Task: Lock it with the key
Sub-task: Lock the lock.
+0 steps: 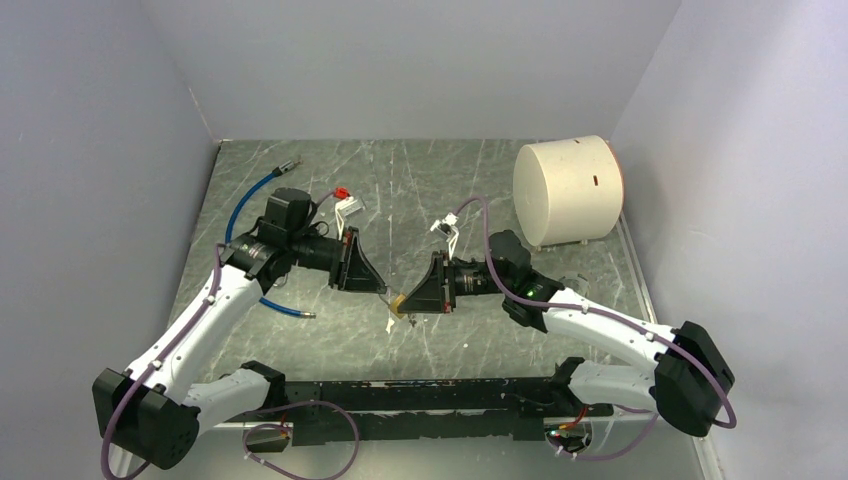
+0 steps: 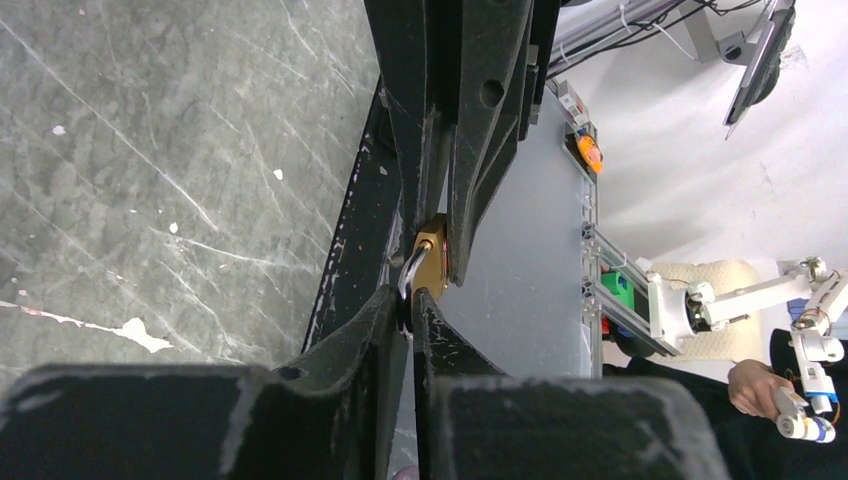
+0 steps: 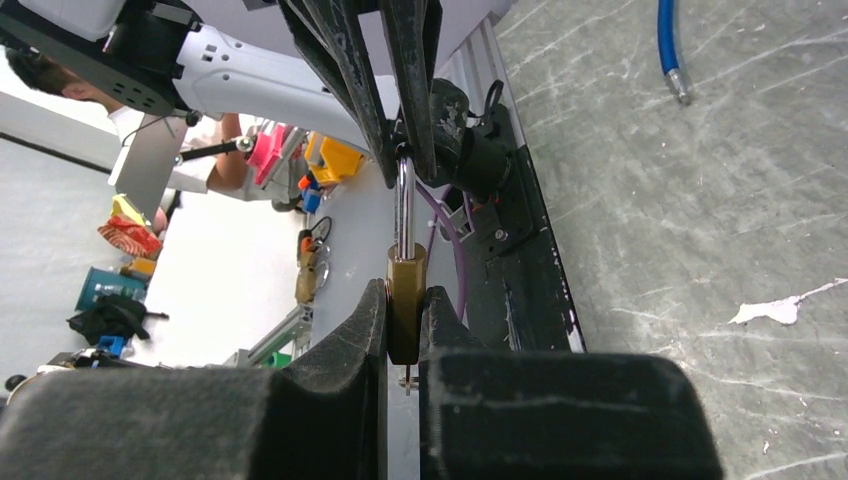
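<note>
A brass padlock [image 1: 399, 301] hangs in the air between my two grippers at the table's middle. My right gripper [image 3: 404, 303] is shut on the padlock's brass body [image 3: 405, 280]. The steel shackle [image 3: 404, 205] points away from it toward the left arm's fingers [image 3: 352, 80]. My left gripper [image 2: 409, 298] is shut on the shackle [image 2: 411, 268], with the brass body [image 2: 432, 258] just beyond and the right arm's fingers [image 2: 475, 150] around it. The key [image 3: 406, 379] shows as a small metal stub under the body, between the right fingers.
A large white cylinder [image 1: 566, 190] lies at the back right. A blue cable [image 1: 247, 203] curls behind the left arm, its end [image 3: 672, 60] on the grey marbled table [image 1: 420, 190]. A black rail [image 1: 400, 398] runs along the near edge. Grey walls close in both sides.
</note>
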Motion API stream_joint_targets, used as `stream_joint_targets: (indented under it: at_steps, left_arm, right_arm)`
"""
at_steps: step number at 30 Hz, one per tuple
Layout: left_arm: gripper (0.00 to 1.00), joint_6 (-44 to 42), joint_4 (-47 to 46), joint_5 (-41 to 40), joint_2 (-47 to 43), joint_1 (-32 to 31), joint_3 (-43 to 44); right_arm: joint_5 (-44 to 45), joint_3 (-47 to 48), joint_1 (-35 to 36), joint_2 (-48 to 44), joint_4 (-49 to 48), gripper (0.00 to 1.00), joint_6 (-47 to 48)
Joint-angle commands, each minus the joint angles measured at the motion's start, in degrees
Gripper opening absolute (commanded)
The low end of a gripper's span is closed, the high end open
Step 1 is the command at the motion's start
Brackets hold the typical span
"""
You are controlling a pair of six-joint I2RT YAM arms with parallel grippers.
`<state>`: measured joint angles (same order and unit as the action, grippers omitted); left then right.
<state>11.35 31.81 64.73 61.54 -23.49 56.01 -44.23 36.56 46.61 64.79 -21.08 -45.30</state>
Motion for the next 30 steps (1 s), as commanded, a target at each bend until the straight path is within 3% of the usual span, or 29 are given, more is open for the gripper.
stream_joint_targets:
  at_steps: [1,7,16,21,24,30]
  left_arm:
    - [0.13,-3.16,1.46,3.11,-0.15,-0.07,2.35]
    - [0.03,-5.09,3.78,4.85,0.85,-0.07,3.14]
    - [0.03,-2.92,0.40,4.63,0.19,-0.07,1.73]
    - [0.03,2.26,-5.45,5.70,-0.72,-0.07,-1.47]
    - [0.03,6.10,-9.93,6.17,-1.56,-0.07,-3.49]
    - [0.03,4.77,-7.68,4.87,-2.03,-0.16,-4.32]
  right_arm:
    - [-0.18,0.44,-0.12,-0.37,-7.43,0.00,-1.63]
    - [-0.28,0.64,-0.13,0.09,-7.06,0.00,-1.56]
    - [1.18,0.75,-0.20,0.47,-9.34,0.00,-3.56]
    - [6.07,-0.70,-0.20,1.02,-15.49,0.00,-7.84]
    - [8.49,0.22,-0.20,1.78,-14.43,0.00,-7.26]
    - [9.48,-0.92,-0.63,3.03,-21.60,0.00,-10.99]
